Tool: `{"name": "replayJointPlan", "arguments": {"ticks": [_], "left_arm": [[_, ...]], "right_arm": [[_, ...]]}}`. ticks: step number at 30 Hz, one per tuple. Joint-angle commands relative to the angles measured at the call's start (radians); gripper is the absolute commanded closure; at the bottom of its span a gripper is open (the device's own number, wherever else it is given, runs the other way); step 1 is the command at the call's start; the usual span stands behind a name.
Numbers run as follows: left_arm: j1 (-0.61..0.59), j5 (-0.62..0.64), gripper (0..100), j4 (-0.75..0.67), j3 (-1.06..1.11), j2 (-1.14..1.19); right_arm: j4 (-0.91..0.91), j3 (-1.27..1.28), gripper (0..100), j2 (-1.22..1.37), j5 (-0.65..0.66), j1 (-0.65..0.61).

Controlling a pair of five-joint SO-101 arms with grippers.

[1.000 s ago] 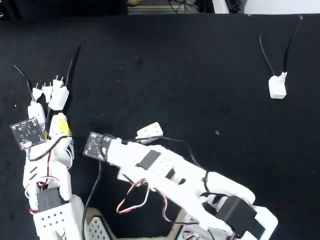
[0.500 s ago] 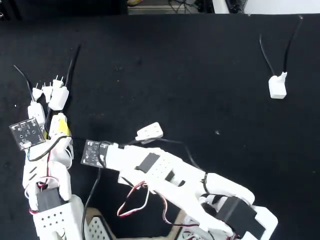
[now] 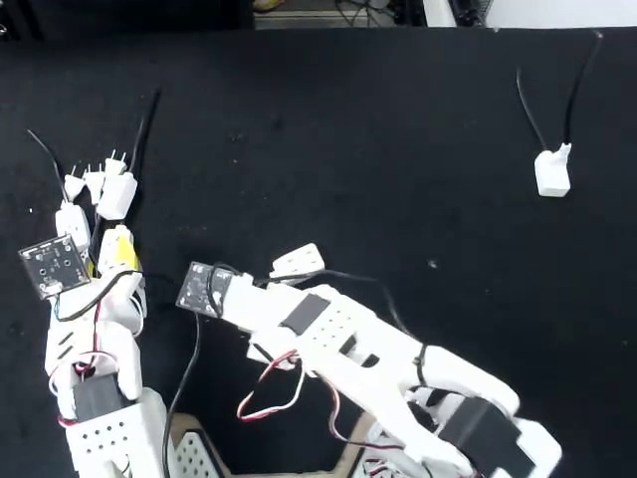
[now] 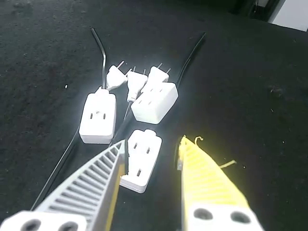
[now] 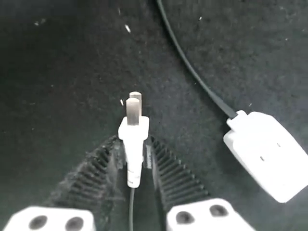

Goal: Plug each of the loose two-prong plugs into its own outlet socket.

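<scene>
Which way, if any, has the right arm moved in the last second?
Yes. The right arm first drew away from the nearby socket, then swung back toward it.

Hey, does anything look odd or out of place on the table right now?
Only small things: a loose yellow strand sticks off the yellow finger of the left pincer, like fraying. One outlet block lies alone, far from the outlet cluster.

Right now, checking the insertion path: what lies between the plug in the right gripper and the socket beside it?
Bare black table between plug and socket, seen in the right wrist view.
</scene>
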Motion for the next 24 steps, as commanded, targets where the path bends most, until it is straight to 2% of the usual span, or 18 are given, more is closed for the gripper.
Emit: {"name": "replayJointPlan", "arguments": {"ticks": [1,7,8,17,24], "left_arm": [[-0.008,0.005,82,-0.014,-0.018,-0.006],[-0.008,0.005,82,-0.014,-0.018,-0.006],[-0.008,0.005,82,-0.014,-0.018,-0.006],[-0.008,0.005,82,-0.014,-0.018,-0.006],[-0.008,0.005,82,-0.014,-0.018,-0.006]], "right_arm": [[-0.006,-0.084,95.0,0.085,-0.014,0.017],[0.071,-0.182,96.1,0.188,-0.011,0.021],[0.071,-0.182,98.8,0.182,-0.011,0.021],[0.071,-0.09,98.3,0.004,-0.011,0.017],[0.072,-0.101,98.2,0.056,-0.011,0.023]]}}
